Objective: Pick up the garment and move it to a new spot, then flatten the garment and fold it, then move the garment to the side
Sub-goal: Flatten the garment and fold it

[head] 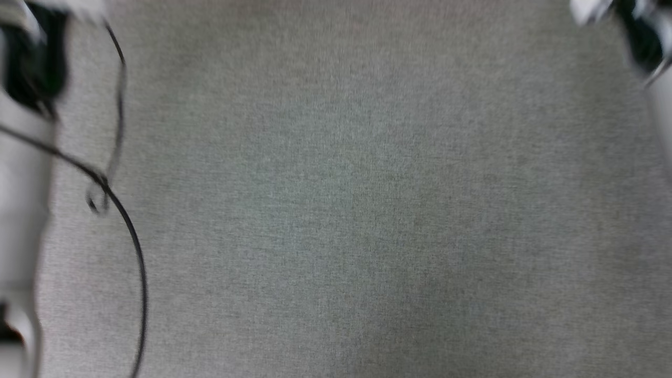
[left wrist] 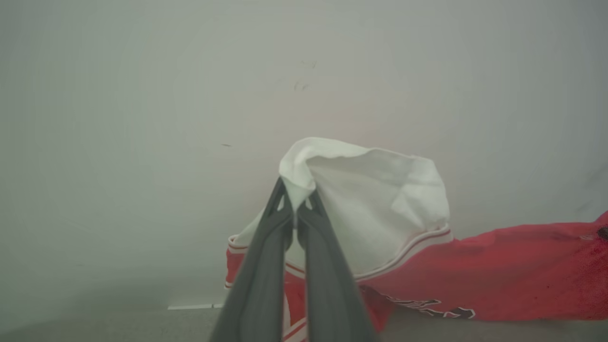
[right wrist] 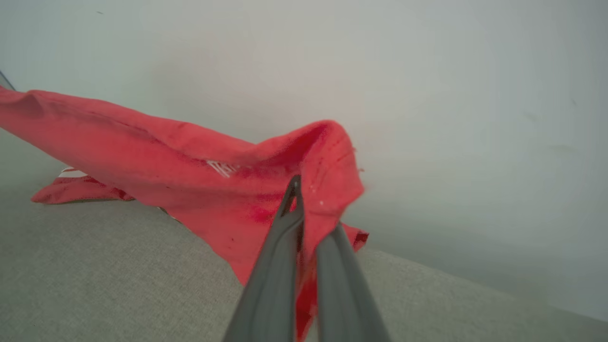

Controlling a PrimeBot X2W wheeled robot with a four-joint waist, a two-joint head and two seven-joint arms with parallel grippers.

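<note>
Red garment (right wrist: 199,180), white sleeve end (left wrist: 380,204), lifted, stretched

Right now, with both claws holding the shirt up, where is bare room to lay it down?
In the head view the grey surface is bare from the black cable to the right arm. Crowded: the left edge, where the cable loops beside the left arm.

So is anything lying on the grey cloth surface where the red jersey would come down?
Nothing visible does. The left pincer and right pincer each clamp the red short-sleeved jersey T-shirt directly. On the grey woven surface, only a thin black cable loops along the left side.
</note>
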